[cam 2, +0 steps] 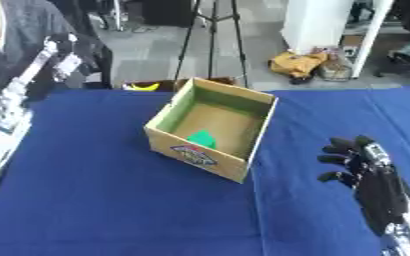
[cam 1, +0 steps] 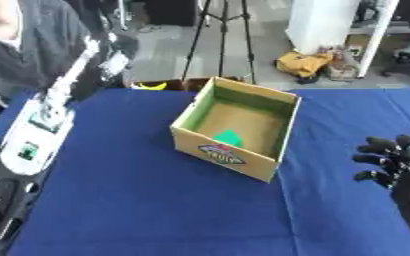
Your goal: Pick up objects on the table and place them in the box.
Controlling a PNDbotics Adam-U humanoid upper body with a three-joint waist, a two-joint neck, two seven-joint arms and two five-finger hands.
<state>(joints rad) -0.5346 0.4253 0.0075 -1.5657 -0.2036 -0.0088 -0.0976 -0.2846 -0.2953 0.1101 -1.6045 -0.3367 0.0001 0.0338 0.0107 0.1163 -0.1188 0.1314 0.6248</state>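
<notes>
Blue cloth covers the table (cam 1: 138, 200). Left of the half-curled, empty right hand (cam 2: 353, 162) stands the open brown cardboard box (cam 2: 210, 128), a green triangular piece (cam 2: 201, 138) inside; no loose object shows on the table, so search before reaching.

A table (cam 1: 138, 200) draped in a dark blue cloth fills the near and middle ground. One open cardboard box (cam 1: 235, 128) stands directly on it, a little far of the middle, turned askew, with a printed label on its near wall and a green shape inside on its floor.
</notes>
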